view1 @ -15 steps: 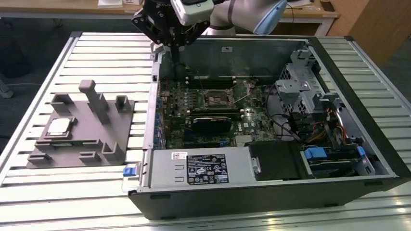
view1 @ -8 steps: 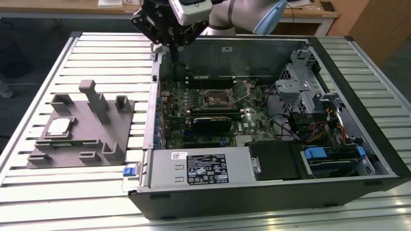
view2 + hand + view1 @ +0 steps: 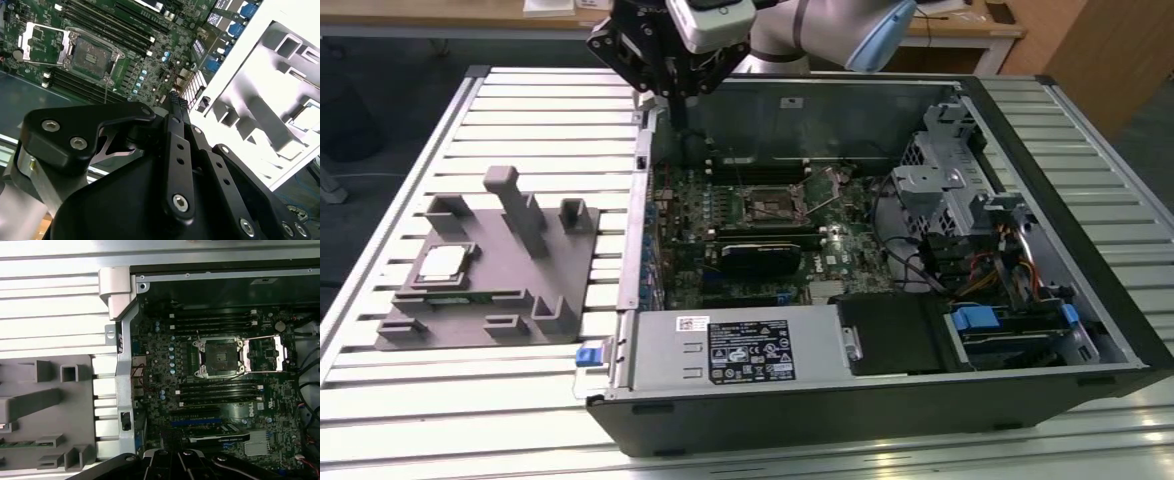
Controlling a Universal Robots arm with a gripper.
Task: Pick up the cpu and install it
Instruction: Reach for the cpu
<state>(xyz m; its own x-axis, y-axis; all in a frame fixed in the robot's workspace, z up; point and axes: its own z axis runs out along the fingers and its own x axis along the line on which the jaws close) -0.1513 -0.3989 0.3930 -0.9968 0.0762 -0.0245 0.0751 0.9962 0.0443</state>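
We see the small square silver-grey cpu (image 3: 443,262) lying on the grey plastic tray (image 3: 491,296) on the slatted bench (image 3: 520,100), well apart from our black gripper (image 3: 678,100), jaws together and empty, above the open black computer case (image 3: 854,412).

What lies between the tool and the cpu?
In the exterior view, bare table slats and the grey tray's upright posts lie between the tool and the cpu.
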